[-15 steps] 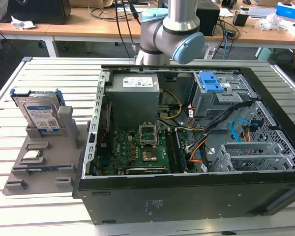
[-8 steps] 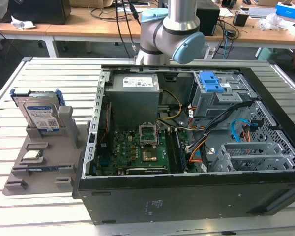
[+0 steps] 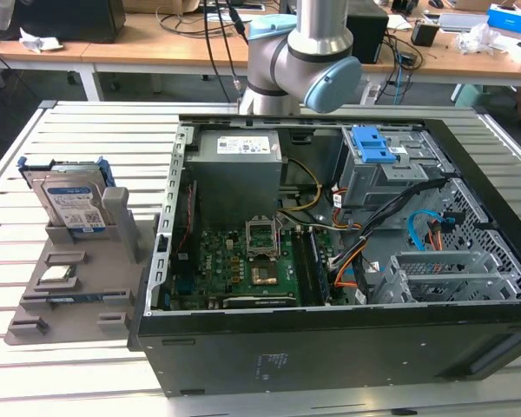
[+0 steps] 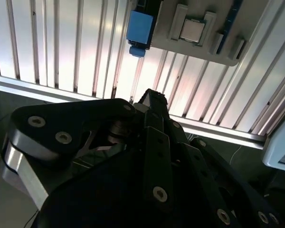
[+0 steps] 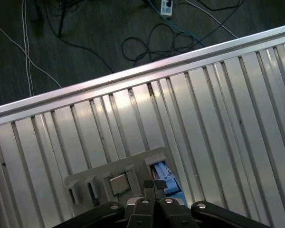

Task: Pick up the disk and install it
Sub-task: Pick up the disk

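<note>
Holding tray (image 3: 69, 320): grey plastic, flat on the slatted metal surface (image 3: 61, 382), at the exterior view's left, just beside the open computer case (image 3: 330, 356).
Chip (image 3: 56, 276): small, square, silver, seated in a pocket near the tray's front.
Disk (image 3: 69, 201): upright on its edge in a slot at the tray's far end, white-and-blue label facing forward, blue bracket around it; not yet lifted, well apart from the drive cage.
Jaws: together, clamped on nothing; dark fingertips (image 5: 149, 184) above the tray in the first wrist view, lined up over the chip and the disk's blue edge.
Case interior: green circuit board (image 3: 243, 261) on the floor of the case, with a bare socket at its middle.
Cables (image 3: 417, 234): orange, blue and black, looping between the board and the case wall at the exterior view's right.
Drive cage (image 3: 373, 156): grey metal with a blue latch on top, in the far corner at the exterior view's right.
Power box (image 3: 239, 165): plain grey, against the far wall of the case.
Arm (image 3: 304, 52): silver and pale blue, rising behind the case.
Desks (image 3: 156, 48): wooden, cluttered, farthest back.
</note>
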{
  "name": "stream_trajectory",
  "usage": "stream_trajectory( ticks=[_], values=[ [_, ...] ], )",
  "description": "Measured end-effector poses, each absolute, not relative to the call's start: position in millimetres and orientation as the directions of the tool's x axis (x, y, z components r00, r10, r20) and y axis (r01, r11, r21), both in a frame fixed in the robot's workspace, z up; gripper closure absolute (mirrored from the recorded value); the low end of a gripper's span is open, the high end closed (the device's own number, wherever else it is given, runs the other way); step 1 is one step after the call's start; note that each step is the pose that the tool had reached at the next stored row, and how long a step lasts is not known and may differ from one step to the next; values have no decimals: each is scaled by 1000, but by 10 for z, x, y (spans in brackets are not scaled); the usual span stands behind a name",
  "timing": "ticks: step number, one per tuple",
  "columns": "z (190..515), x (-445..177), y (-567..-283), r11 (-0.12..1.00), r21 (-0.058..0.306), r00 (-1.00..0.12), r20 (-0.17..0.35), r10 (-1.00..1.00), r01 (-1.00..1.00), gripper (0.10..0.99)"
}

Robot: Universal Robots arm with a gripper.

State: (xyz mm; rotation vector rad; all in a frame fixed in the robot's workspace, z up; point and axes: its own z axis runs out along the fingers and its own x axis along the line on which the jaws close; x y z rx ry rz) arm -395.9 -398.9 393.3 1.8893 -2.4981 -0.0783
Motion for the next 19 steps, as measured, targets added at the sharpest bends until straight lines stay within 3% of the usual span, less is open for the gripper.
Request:
stream_trajectory(
  ticks=[8, 19],
  values=[
    [3933, -3958, -3989, 219, 45, -220, -23, -975, -975, 980],
    [3933, -3959, -3989, 64, 45, -65, -23, -998, -997, 980]
  ],
)
